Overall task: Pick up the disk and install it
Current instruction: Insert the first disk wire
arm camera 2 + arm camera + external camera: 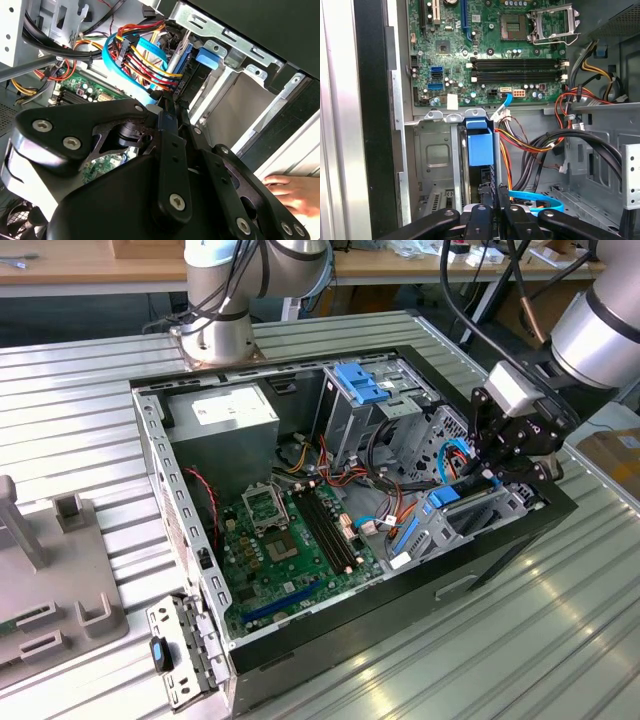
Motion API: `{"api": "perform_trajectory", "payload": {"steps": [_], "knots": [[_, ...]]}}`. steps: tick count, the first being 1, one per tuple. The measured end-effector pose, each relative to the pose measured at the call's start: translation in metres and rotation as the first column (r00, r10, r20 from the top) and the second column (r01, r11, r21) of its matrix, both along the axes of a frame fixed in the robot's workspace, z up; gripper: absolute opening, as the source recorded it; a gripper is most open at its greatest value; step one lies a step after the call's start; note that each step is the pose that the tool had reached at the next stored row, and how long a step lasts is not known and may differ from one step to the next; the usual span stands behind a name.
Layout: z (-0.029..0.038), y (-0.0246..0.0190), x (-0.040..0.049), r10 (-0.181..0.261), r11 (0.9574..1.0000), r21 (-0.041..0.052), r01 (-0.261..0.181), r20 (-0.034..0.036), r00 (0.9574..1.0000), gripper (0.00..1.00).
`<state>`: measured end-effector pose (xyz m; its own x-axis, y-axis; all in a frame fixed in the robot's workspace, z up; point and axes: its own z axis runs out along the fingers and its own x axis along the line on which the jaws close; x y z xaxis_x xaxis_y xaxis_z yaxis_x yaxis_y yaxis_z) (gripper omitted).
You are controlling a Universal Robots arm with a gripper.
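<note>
1. Disk (440, 496): a flat grey metal hard drive clipped in a bright blue plastic carrier frame. It stands on edge in the grey sheet-metal drive bay (480, 522) of the open black computer case (400, 612).
2. In the exterior view, the bay lies at about three o'clock from the green motherboard (290, 540).
3. My black gripper (500, 478) hangs over that bay. In both wrist views my fingers (481, 220) are drawn close together, pinching the disk's (480, 145) thin near end.
4. In the second wrist view, the carrier's blue tab (206, 56) points away from my gripper (164, 107), beside a bundle of red, orange and yellow cables (145, 62).
5. A person's hand (295, 194) rests outside the case.
</note>
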<state>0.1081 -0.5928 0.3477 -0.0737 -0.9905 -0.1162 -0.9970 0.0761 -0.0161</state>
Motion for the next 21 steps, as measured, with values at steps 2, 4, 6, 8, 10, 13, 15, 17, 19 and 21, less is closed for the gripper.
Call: {"api": "perform_trajectory", "payload": {"steps": [2,4,6,8,10,13,15,17,19,21], "knots": [[-0.0002,0.0000,0.0000,0.000,1.0000,0.0002,0.000,0.0000,1.0000,0.16],[-0.0002,0.0000,0.0000,0.000,1.0000,0.0001,0.000,0.0000,1.0000,0.16],[-0.0004,0.0001,0.0006,0.000,1.0000,0.0004,0.000,0.0000,1.0000,0.16],[-0.0003,0.0000,0.0006,0.000,1.0000,0.0002,0.000,0.0001,1.0000,0.16],[-0.0004,-0.0014,0.0006,0.000,1.0000,0.0015,0.000,0.0001,1.0000,0.16],[-0.0025,-0.0013,0.0002,0.000,1.0000,0.0045,0.000,0.0000,1.0000,0.16],[-0.0034,-0.0013,0.0002,0.000,1.0000,0.0049,0.000,0.0001,1.0000,0.16],[-0.0032,-0.0014,0.0002,0.000,1.0000,0.0042,0.000,0.0001,1.0000,0.16],[-0.0031,-0.0013,0.0002,0.000,1.0000,0.0036,0.000,0.0000,1.0000,0.16],[-0.0036,-0.0013,0.0002,0.000,1.0000,0.0037,0.000,0.0000,1.0000,0.16]]}}
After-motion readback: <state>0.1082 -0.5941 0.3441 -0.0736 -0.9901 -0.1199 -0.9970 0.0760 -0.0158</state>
